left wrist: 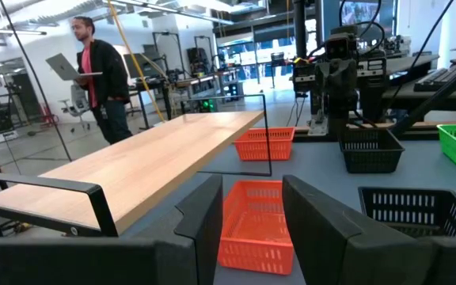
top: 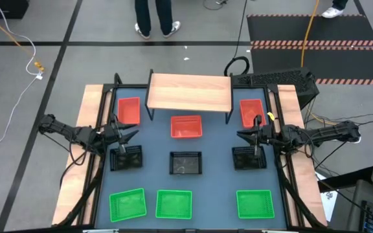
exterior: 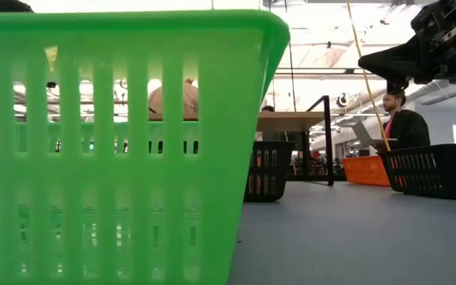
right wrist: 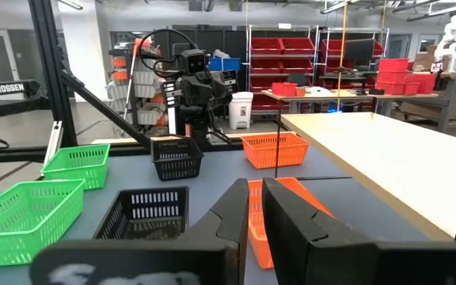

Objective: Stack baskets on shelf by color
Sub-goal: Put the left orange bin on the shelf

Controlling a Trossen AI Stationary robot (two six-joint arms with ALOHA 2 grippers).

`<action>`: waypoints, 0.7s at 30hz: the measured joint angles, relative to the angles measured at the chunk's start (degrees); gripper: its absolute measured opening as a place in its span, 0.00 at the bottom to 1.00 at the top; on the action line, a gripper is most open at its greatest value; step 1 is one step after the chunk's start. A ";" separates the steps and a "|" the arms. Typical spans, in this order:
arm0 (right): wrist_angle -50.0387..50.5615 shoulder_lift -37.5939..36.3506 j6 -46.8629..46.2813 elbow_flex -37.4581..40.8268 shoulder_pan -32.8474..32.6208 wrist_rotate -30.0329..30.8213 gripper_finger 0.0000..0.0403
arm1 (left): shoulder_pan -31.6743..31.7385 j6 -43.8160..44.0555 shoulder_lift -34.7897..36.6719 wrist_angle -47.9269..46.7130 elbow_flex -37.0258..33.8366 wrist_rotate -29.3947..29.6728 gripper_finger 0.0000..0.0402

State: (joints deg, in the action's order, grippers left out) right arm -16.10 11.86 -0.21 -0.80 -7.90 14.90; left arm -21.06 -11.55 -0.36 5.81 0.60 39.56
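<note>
On my blue table top (top: pixel 215 149) I see nine little baskets and nothing stacked yet. The wood shelf (top: pixel 189 91) stands at the far edge, and its top is bare. Three red baskets lie near it: one (top: pixel 129 110) beside its left end, one (top: pixel 186 126) just in front of it, one (top: pixel 251 111) beside its right end. Three black baskets sit in the middle row, left (top: pixel 126 158), middle (top: pixel 186 163) and right (top: pixel 248 158). Three green baskets line the near edge, left (top: pixel 127 204), middle (top: pixel 174 203) and right (top: pixel 255 203).

My left gripper (top: pixel 129 136) hangs over the table just past the left black basket, fingers partly apart and holding nothing. My right gripper (top: pixel 246 135) hangs just past the right black basket, fingers almost together with only a thin gap (nothing is in them either).

Light wood strips run down both sides of the table. The floor around it is grey with dark lines. A yellow cable (top: pixel 21 42) trails across it at the left, and a black mat with striped edges (top: pixel 313 44) lies at the far right. A person's legs (top: pixel 154 18) stand beyond the shelf. From the left wrist I see a person (left wrist: pixel 101 75) carrying an open laptop. From the right wrist I see racks of red bins (right wrist: pixel 315 49), and I can read "TROSSEN" on a dark arm (right wrist: pixel 13 89).
</note>
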 joint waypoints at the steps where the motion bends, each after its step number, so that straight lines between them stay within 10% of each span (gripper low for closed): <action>1: 0.00 0.00 0.00 -0.01 0.00 0.00 0.08 | -0.02 -0.01 0.00 0.00 0.00 -0.01 0.34; 21: -5.86 -0.04 -0.56 0.00 0.00 0.01 0.08 | -0.01 0.53 -0.01 3.10 0.00 -0.03 0.34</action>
State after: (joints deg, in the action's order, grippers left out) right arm -21.95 11.81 -0.76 -0.80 -7.90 14.91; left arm -21.06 -11.02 -0.37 8.92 0.60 39.53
